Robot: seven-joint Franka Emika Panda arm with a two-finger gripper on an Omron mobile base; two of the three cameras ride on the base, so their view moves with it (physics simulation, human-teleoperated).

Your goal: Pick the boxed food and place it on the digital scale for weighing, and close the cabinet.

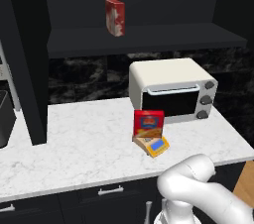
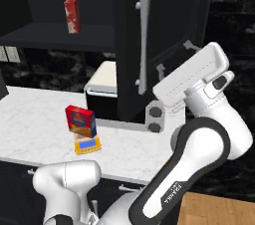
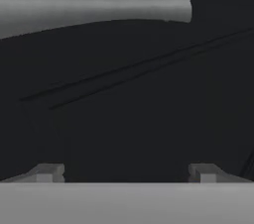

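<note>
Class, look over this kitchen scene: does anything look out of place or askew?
Only the cabinet: its door stands open, jutting out over the counter. The boxed food sits upright on the digital scale.

White marble counter (image 1: 74,148) bears toaster oven (image 1: 171,89) and digital scale (image 1: 155,145); shelf (image 1: 149,37) holds mottled carton (image 1: 115,17)

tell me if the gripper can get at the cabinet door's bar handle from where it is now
Probably yes. In the hand view the open gripper faces the dark cabinet door up close, the silver bar handle lies just off its line, and nothing sits between them.
</note>
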